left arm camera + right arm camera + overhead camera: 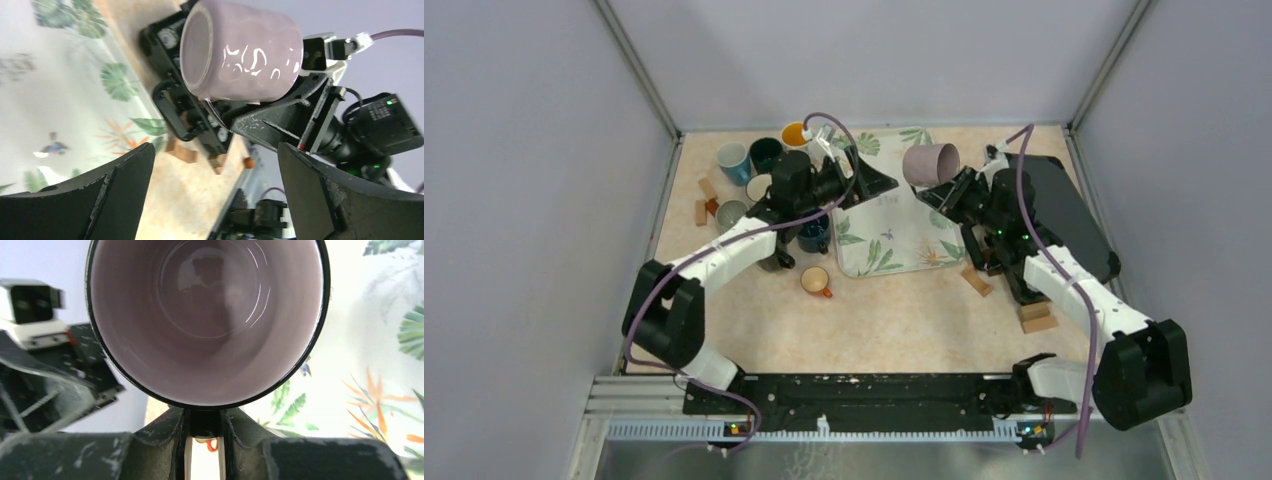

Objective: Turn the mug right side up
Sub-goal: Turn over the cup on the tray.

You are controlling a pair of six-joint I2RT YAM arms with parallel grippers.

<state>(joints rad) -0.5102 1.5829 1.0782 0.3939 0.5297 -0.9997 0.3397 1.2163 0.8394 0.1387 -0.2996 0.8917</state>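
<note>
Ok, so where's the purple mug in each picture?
Top view: the purple mug is upper middle, held on its side by the right tool, near the leafy mat's far right corner.
Left wrist view: top middle, seen from outside.
Right wrist view: it fills the top; you look straight into it.
Shared landmark: the leafy mat shows in all three.

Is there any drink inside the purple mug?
No, the right wrist view looks straight into the purple mug pinched by the right claw, and its inside is bare and shiny.
</note>
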